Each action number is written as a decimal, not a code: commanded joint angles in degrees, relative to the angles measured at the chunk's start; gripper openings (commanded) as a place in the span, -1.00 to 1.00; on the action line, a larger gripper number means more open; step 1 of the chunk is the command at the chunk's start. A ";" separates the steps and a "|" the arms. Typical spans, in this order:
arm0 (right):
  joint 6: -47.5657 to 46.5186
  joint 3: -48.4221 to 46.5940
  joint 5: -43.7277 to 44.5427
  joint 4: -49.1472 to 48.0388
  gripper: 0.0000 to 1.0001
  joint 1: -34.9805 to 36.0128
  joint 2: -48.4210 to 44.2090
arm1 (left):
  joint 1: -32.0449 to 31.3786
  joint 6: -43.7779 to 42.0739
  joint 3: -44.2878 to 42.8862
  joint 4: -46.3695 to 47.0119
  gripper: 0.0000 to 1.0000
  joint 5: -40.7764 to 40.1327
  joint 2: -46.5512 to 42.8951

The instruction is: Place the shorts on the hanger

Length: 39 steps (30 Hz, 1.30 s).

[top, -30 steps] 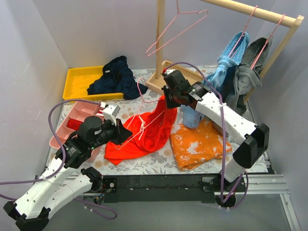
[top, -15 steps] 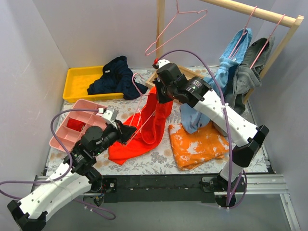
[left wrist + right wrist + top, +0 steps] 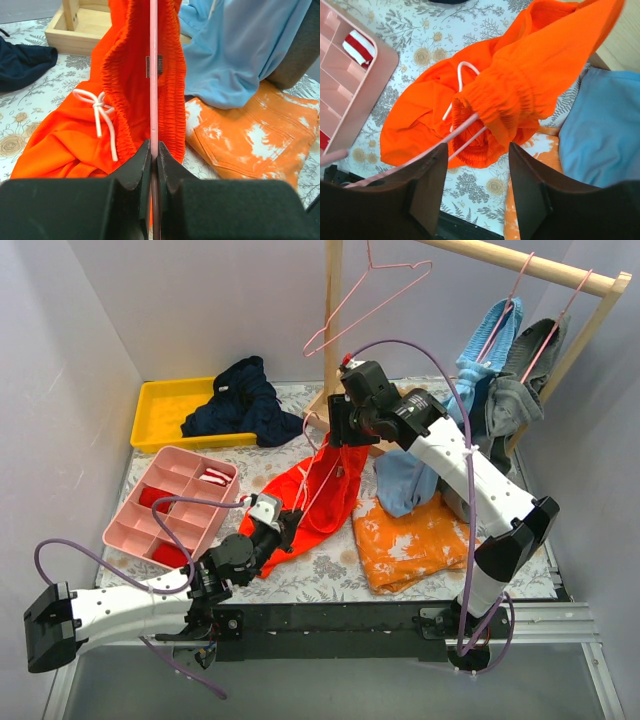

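Note:
The red-orange shorts point(image 3: 322, 490) lie partly on the table, their upper part raised toward my right gripper point(image 3: 337, 436). The thin pink hanger point(image 3: 312, 480) slants from my left gripper point(image 3: 285, 527) up through the shorts. In the left wrist view the left gripper point(image 3: 154, 152) is shut on the hanger wire point(image 3: 154, 75), which runs straight up into the elastic waistband of the shorts point(image 3: 125, 70). From the right wrist, the right gripper point(image 3: 477, 175) stands open above the shorts point(image 3: 520, 85), holding nothing. Two hanger wires point(image 3: 465, 127) enter the waistband below it.
An orange cloth with white blotches point(image 3: 415, 535) and a light blue garment point(image 3: 405, 480) lie right of the shorts. A pink compartment tray point(image 3: 128, 530) and a yellow bin point(image 3: 160, 400) with a navy garment point(image 3: 240, 400) are at left. A wooden rack point(image 3: 330, 340) behind carries another pink hanger point(image 3: 370, 295) and hung clothes.
My right gripper lifted the shorts' top edge, then opened and let go. My left arm sank lower and slid slightly right, still gripping the hanger.

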<state>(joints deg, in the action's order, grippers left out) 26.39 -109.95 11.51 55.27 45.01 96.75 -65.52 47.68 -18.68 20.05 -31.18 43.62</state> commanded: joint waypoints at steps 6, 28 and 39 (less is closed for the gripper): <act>9.55 -2.09 -7.19 -2.80 0.32 -9.68 -3.42 | -0.93 -2.68 7.51 20.55 -1.00 -4.42 -1.17; 18.87 6.76 -7.55 -3.67 -0.42 -10.03 3.63 | -6.20 -16.14 4.27 39.88 -1.00 -17.24 18.25; 17.90 11.51 -9.13 -4.64 -0.97 -9.95 -1.03 | -6.20 10.54 -4.08 10.91 0.47 -16.02 12.38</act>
<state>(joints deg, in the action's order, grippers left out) 46.33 -99.09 3.86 49.82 34.50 99.59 -72.18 43.03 -19.29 42.96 -44.84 61.30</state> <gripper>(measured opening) 0.120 0.668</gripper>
